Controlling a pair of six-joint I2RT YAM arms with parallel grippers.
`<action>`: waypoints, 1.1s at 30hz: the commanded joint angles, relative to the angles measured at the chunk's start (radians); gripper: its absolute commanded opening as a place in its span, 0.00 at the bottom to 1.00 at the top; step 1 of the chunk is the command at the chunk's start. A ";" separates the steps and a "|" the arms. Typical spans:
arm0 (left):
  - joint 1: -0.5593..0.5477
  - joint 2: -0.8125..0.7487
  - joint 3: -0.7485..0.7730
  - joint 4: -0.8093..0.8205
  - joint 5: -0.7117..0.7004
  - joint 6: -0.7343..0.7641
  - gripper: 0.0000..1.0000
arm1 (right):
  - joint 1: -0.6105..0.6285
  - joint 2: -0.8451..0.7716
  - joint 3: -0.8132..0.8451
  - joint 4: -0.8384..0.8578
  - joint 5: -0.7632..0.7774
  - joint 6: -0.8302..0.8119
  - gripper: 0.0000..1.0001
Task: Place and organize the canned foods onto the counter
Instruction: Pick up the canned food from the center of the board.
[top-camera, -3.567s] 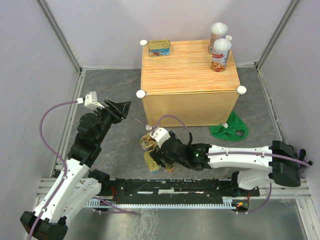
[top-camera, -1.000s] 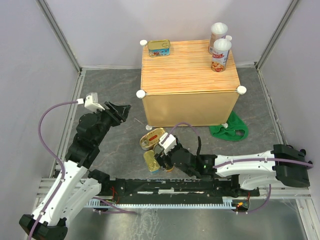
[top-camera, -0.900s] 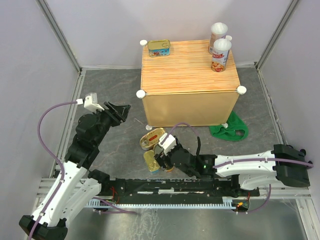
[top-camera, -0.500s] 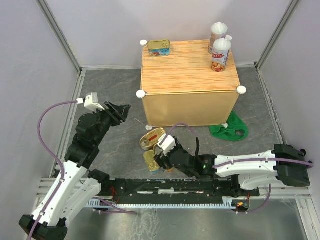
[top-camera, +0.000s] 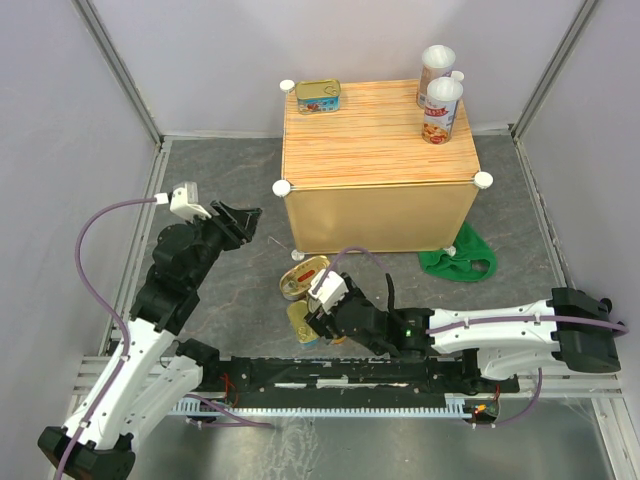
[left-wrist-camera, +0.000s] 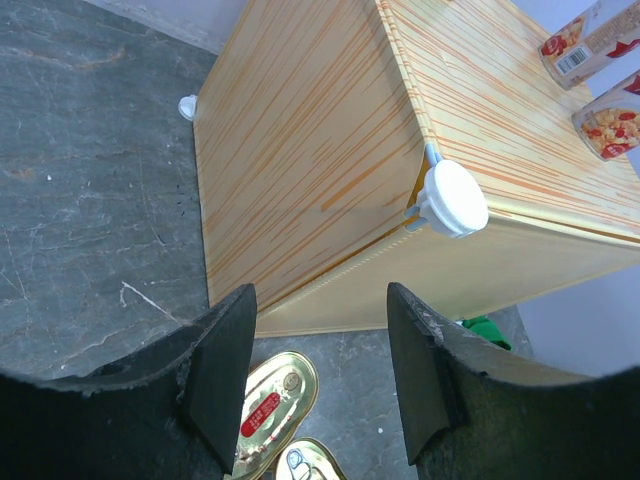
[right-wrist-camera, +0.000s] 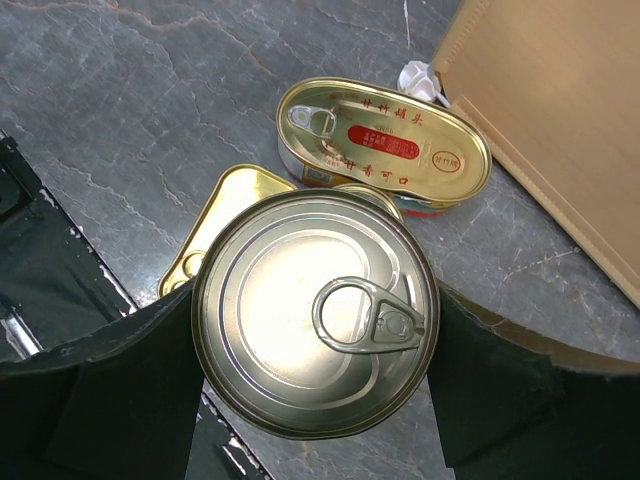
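Right gripper (right-wrist-camera: 316, 345) has its jaws pinching a round tin (right-wrist-camera: 285, 290) near the oval tin (right-wrist-camera: 385, 145); left gripper (left-wrist-camera: 320, 380) hangs by the counter (left-wrist-camera: 320, 150), jaws spread, empty.

Six tins can be counted with certainty in the top view and right wrist view. There are two rectangular ones, a rectangular gold-lidded tin (top-camera: 318, 96) at upper centre and a second rectangular tin (top-camera: 300, 322) at lower centre. There are also two white-lidded cylinders (top-camera: 436, 70) (top-camera: 442, 110) at upper right, one oval gold tin with a red label (top-camera: 304, 277) just below centre, and one round pull-tab can (right-wrist-camera: 315, 310) filling the middle of the right wrist view. A sliver of gold rim (right-wrist-camera: 365, 190) below that oval tin may be a seventh, too hidden to tell; otherwise one counter (top-camera: 380, 210) and one green cloth (top-camera: 458, 257).
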 joint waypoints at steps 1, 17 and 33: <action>-0.002 0.005 0.046 0.039 -0.003 0.039 0.62 | 0.008 -0.061 0.097 0.083 0.040 -0.036 0.01; -0.002 -0.011 0.008 0.093 -0.012 0.007 0.62 | 0.027 -0.130 0.369 -0.178 0.064 -0.104 0.01; -0.003 -0.041 -0.009 0.135 -0.021 -0.016 0.62 | 0.027 -0.112 0.704 -0.384 0.191 -0.197 0.01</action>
